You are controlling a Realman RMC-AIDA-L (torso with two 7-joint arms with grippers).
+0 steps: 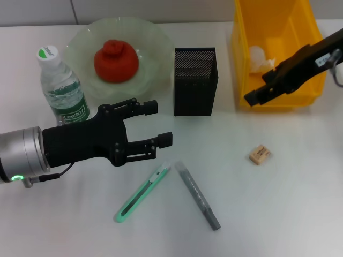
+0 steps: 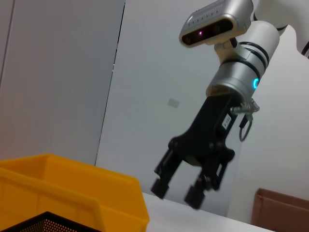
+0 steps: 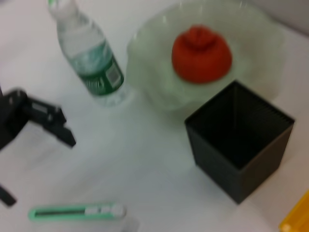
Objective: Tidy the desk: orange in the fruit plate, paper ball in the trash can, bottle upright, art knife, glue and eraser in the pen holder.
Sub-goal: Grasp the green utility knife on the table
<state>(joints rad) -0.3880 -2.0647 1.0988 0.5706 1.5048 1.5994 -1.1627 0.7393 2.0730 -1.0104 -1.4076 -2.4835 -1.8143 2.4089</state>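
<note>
The white desk (image 1: pixel 278 209) fills the head view, and at its upper right sits the yellow trash bin (image 1: pixel 252 64) with the crumpled paper ball (image 1: pixel 261 58) lying inside. The right gripper (image 1: pixel 256 96) reaches in from the right edge and hangs over the bin's front wall; the left wrist view shows its fingers spread apart and empty. At the left edge the left gripper (image 1: pixel 161 124) stretches across the desk, its two black fingers apart, holding nothing, just above the art knife. In the upper left the pale green fruit plate (image 1: pixel 155 40) carries the orange (image 1: pixel 116 60), and the water bottle (image 1: pixel 61 88) stands upright just beside the plate. The black mesh pen holder (image 1: pixel 195 81) stands at upper centre, between plate and bin. Low in the frame lie the green art knife (image 1: pixel 142 194) and the grey glue stick (image 1: pixel 199 196), angled toward each other at their top ends. The small eraser (image 1: pixel 259 154) lies alone, right of centre.
</note>
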